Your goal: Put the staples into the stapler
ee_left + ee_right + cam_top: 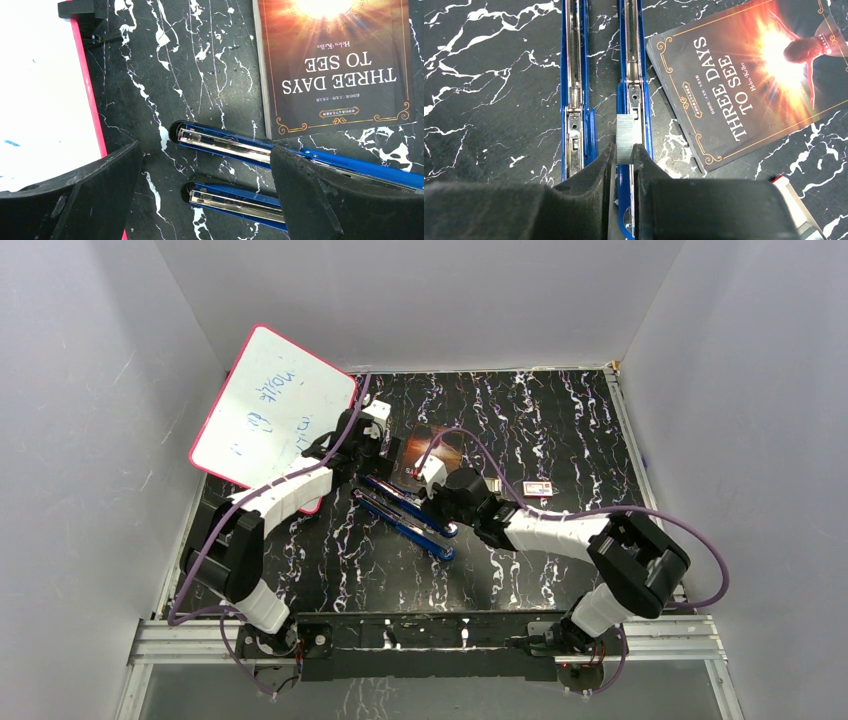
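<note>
Two blue staplers lie swung open on the black marbled table, side by side. In the right wrist view these staplers run up the frame, one on the left [574, 90] and one on the right [634, 75]. My right gripper [624, 150] is shut on a short ribbed grey strip of staples [625, 135], held just over the right stapler's metal channel. My left gripper [207, 175] hangs open above the staplers' far ends [225, 146], with one black finger [75, 195] on each side and nothing between them.
A book titled "Three Days to See" [744, 80] lies right beside the staplers. A small red-and-white box [538, 489] sits behind my right arm. A pink-edged whiteboard [270, 410] leans at the back left. Grey walls enclose the table.
</note>
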You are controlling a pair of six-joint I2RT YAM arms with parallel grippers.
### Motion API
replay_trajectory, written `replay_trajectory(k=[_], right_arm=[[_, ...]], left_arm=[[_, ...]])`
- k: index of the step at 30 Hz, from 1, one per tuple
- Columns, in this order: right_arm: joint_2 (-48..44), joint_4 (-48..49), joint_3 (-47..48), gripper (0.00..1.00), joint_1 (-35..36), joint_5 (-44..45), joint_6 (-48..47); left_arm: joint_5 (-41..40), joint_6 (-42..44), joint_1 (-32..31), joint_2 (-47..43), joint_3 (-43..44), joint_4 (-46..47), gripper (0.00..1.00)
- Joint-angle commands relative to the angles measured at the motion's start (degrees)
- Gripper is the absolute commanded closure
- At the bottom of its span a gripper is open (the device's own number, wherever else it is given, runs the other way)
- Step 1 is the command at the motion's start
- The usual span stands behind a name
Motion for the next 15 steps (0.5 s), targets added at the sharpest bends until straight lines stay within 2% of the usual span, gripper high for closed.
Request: replay_trajectory(k=[1,15], right_arm=[[1.3,-0.2,3.2,1.0,-0.2,1.9,1.4],[2.8,-0.5,4.4,1.0,-2.9,-1.4,5.1]], left_arm=[[0.1,0.5,0.1,0.3,-0.5,0.4,0.02],[0.8,2.4,-0.1,0.8,-0.7,0.6,0.02]])
